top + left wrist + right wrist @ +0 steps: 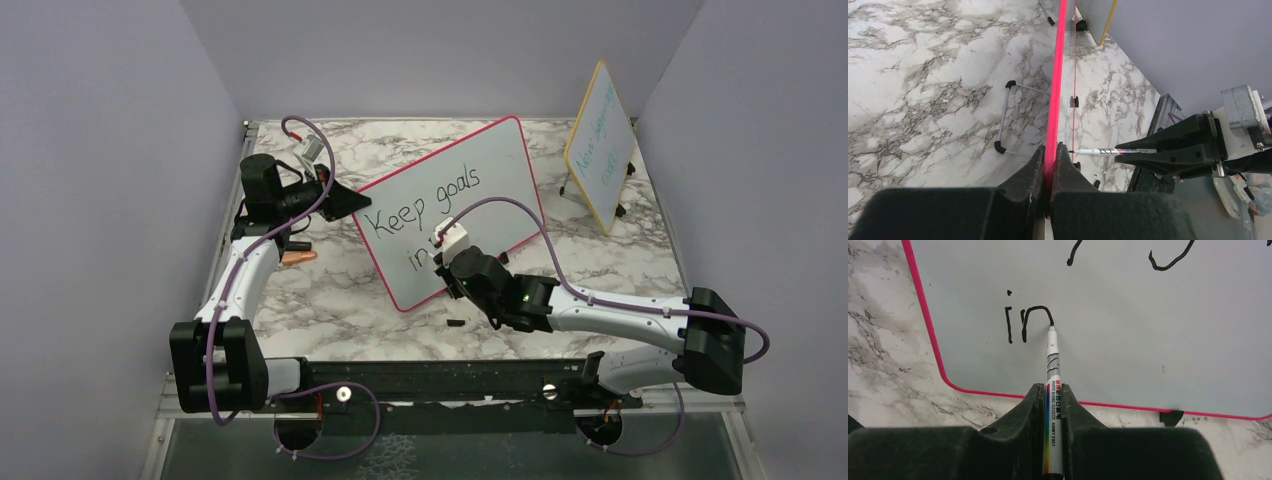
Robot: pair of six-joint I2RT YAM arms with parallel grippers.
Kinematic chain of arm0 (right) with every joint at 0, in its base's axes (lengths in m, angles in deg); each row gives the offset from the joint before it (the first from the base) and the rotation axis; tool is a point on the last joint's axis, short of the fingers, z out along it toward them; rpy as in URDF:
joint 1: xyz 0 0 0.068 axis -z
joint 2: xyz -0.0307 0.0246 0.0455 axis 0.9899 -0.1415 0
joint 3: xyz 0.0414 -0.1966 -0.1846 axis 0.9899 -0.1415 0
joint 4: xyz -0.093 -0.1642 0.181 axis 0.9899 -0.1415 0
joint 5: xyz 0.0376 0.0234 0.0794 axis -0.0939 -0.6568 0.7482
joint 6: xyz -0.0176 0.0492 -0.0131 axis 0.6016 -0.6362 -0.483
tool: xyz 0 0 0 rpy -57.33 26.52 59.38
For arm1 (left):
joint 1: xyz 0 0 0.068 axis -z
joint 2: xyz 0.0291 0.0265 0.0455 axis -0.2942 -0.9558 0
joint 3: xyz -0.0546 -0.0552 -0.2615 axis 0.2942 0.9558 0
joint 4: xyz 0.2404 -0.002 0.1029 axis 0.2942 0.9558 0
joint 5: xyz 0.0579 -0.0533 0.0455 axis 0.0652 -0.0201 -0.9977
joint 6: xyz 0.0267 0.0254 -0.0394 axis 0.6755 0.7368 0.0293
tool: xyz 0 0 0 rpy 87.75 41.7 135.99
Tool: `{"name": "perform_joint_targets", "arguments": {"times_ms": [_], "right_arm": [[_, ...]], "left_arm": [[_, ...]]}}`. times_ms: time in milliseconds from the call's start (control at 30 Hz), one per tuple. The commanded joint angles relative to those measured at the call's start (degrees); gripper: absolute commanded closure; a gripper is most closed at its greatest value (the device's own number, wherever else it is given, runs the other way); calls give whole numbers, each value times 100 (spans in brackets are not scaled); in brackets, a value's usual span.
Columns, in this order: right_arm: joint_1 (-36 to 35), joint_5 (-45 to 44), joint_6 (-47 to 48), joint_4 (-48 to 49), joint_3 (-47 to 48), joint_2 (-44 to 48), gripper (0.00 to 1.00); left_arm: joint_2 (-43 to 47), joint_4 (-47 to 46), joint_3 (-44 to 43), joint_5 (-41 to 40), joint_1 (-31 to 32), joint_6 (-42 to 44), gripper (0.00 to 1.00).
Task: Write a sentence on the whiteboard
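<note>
The whiteboard [450, 210], white with a thin pink-red frame, stands tilted in the middle of the table. The sentence [425, 205] reads "Keep goals" with "in" below it in black. My left gripper [352, 200] is shut on the board's left edge; the left wrist view shows its jaws pinching the pink frame [1054, 100]. My right gripper [452, 265] is shut on a white marker [1053, 365]. The marker's black tip touches the end of the "n" of "in" [1023, 325] on the board face [1128, 340].
A smaller yellow-framed board [598, 145] with teal writing stands at the back right. A small black piece [455, 322] lies in front of the whiteboard, and an orange object [298, 257] lies by the left arm. The board's wire stand [1005, 115] rests behind it.
</note>
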Motion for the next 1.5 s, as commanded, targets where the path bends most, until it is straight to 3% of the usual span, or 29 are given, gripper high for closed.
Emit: {"name": "perform_joint_targets", "arguments": {"times_ms": [0, 567, 900, 1467], "right_arm": [[46, 43, -168, -312, -91, 33, 99], [46, 184, -184, -452, -96, 61, 100], [65, -488, 161, -229, -208, 589, 99], [690, -454, 431, 193, -652, 1100, 99]], "left_arm": [[-152, 449, 119, -451, 125, 427, 100], [-154, 484, 101, -486, 123, 453, 100], [-148, 484, 93, -504, 119, 471, 100], [-159, 484, 95, -522, 119, 484, 100]]}}
